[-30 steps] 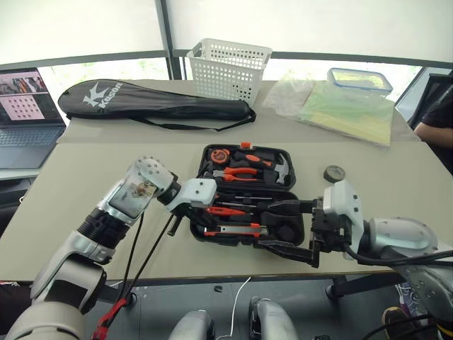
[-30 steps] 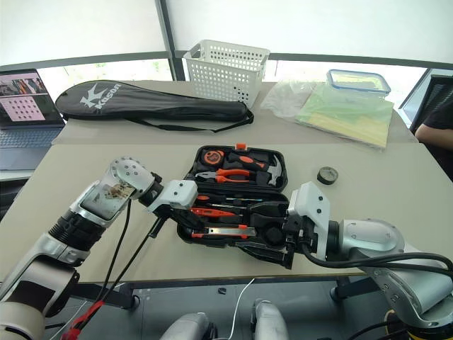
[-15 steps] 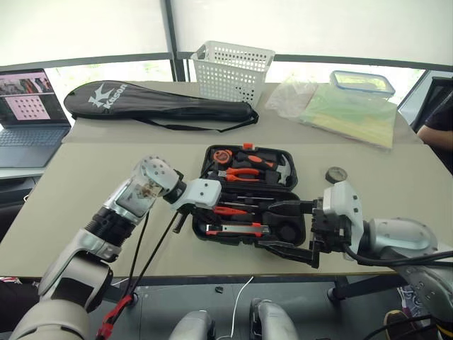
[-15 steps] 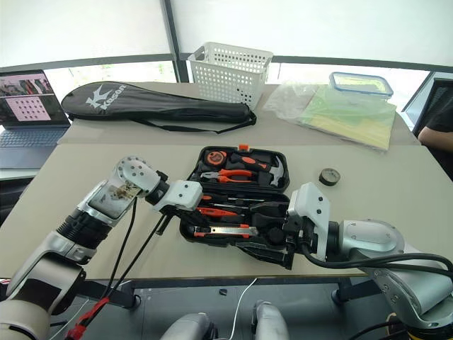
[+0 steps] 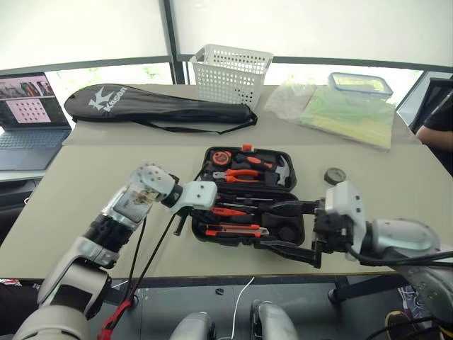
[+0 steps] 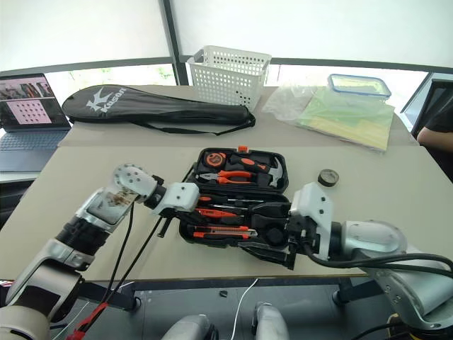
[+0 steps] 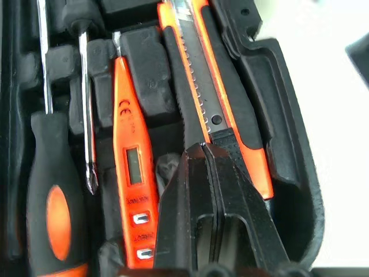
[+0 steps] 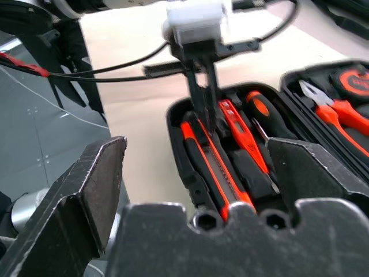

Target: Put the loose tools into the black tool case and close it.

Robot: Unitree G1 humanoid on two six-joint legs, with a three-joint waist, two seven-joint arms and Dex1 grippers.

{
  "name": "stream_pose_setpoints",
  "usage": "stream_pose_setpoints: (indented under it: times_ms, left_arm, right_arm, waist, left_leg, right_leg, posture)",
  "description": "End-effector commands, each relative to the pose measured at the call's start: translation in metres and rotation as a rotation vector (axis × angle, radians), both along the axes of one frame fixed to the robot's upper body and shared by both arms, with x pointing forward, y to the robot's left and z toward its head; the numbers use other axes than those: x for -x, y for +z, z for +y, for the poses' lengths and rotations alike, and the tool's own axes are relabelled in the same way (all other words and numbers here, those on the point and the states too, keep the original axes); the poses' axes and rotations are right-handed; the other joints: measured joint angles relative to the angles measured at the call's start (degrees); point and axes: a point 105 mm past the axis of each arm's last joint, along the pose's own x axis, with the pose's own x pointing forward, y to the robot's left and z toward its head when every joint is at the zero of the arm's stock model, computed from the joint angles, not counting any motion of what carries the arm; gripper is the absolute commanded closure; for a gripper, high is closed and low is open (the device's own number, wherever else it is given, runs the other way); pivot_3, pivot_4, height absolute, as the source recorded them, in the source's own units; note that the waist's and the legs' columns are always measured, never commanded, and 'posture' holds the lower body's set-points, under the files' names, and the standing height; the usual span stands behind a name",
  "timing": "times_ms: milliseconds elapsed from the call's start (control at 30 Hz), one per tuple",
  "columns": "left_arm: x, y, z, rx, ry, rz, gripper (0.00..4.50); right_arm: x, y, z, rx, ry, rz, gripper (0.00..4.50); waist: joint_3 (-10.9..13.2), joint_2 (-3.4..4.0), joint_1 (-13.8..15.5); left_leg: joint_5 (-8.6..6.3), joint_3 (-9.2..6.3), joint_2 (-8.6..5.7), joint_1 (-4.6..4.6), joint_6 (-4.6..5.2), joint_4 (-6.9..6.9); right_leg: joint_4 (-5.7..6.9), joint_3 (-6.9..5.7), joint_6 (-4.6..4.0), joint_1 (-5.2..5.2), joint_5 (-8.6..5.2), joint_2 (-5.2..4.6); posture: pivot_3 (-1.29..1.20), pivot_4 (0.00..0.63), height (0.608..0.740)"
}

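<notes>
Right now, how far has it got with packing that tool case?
Mostly packed: the utility knife, tester screwdriver and a screwdriver lie in the open tool case. The shut left tool hovers over the knife, holding nothing. Left: the tape roll on the table, then closing the lid.

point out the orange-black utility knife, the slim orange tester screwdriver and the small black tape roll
orange-black utility knife [image 7: 199, 86], left wrist view, on its metal blade rail
slim orange tester screwdriver [image 7: 131, 161], left wrist view, on its little display window
small black tape roll [image 5: 334, 175], left eye view, on its top face
</notes>
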Motion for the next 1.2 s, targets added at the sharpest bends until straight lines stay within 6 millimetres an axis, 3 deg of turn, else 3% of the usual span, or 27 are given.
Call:
stream_pose_setpoints:
  times_ms: [33, 200, 367, 533, 800, 900, 933, 967, 1200]
  left_arm:
    - [0.01, 0.072, 0.018, 0.236, 0.057, -0.024, 3.53]
    - [0.018, 0.099, 0.041, 0.341, 0.158, 0.015, 1.77]
    - [0.031, 0.1, 0.044, 0.36, 0.167, 0.062, 0.01]
    - [0.041, 0.092, 0.039, 0.348, 0.192, 0.023, 0.01]
    - [0.05, 0.087, 0.04, 0.342, 0.234, -0.01, 0.01]
    - [0.049, 0.089, 0.039, 0.346, 0.246, -0.029, 0.0]
    - [0.049, 0.09, 0.039, 0.347, 0.251, -0.034, 0.0]
    - [0.048, 0.09, 0.039, 0.348, 0.254, -0.037, 0.0]
    - [0.047, 0.085, 0.043, 0.324, 0.254, -0.029, 0.0]
  right_arm:
    - [-0.014, 0.009, -0.045, 0.047, -0.127, -0.006, 0.0]
    - [-0.058, 0.008, -0.103, 0.161, -0.31, -0.019, 0.0]
    - [-0.12, 0.0, -0.132, 0.286, -0.442, -0.045, 0.0]
    - [-0.169, -0.014, -0.138, 0.417, -0.542, -0.05, 0.0]
    - [-0.194, -0.029, -0.122, 0.527, -0.525, -0.052, 0.0]
    - [-0.198, -0.038, -0.129, 0.594, -0.572, -0.035, 0.65]
    - [-0.198, -0.04, -0.13, 0.598, -0.58, -0.018, 1.13]
    - [-0.197, -0.04, -0.13, 0.595, -0.573, -0.006, 1.32]
    - [-0.197, -0.035, -0.129, 0.555, -0.545, -0.012, 3.81]
  waist:
    - [0.06, -0.07, -0.32]
    - [0.08, -0.02, -0.81]
    - [0.15, 0.04, -2.03]
    - [0.21, 0.11, -2.48]
    - [0.29, 0.23, -2.38]
    - [0.3, 0.25, -2.59]
    - [0.3, 0.25, -2.62]
    - [0.3, 0.25, -2.62]
    - [0.33, 0.3, -3.03]
  left_leg:
    - [0.0, 0.0, 0.0, -0.03, 0.0, 0.01]
    - [-0.01, 0.05, -0.02, 0.21, -0.01, -0.11]
    - [0.04, 0.19, 0.02, 0.41, -0.11, -0.28]
    - [0.12, 0.16, 0.06, 0.26, -0.28, -0.44]
    - [0.16, 0.06, 0.0, 0.1, -0.37, -0.42]
    - [0.19, 0.07, 0.0, 0.19, -0.43, -0.42]
    - [0.21, 0.06, 0.0, 0.2, -0.47, -0.42]
    - [0.22, 0.05, 0.0, 0.23, -0.49, -0.42]
    - [0.24, 0.0, 0.02, 0.25, -0.54, -0.43]
  right_leg:
    - [-0.01, -0.02, 0.0, -0.06, 0.0, 0.0]
    - [-0.41, -0.02, 0.01, 0.15, 0.0, -0.05]
    - [-0.41, 0.12, -0.01, 0.18, -0.01, -0.02]
    - [-0.53, 0.21, -0.1, 0.02, -0.03, -0.16]
    - [-0.65, -0.2, -0.13, -0.07, -0.01, -0.12]
    - [-0.63, -0.18, -0.15, 0.01, 0.01, -0.13]
    - [-0.62, -0.18, -0.17, 0.02, 0.02, -0.12]
    - [-0.62, -0.18, -0.19, 0.05, 0.03, -0.11]
    - [-0.62, -0.22, -0.2, 0.08, 0.03, -0.12]
  posture:
    - [0.0, 0.15, 0.74]
    - [0.0, 0.15, 0.74]
    - [0.0, 0.15, 0.74]
    - [0.0, 0.15, 0.74]
    - [0.0, 0.15, 0.74]
    - [0.0, 0.15, 0.74]
    - [0.0, 0.15, 0.74]
    - [0.0, 0.15, 0.74]
    - [0.0, 0.15, 0.74]
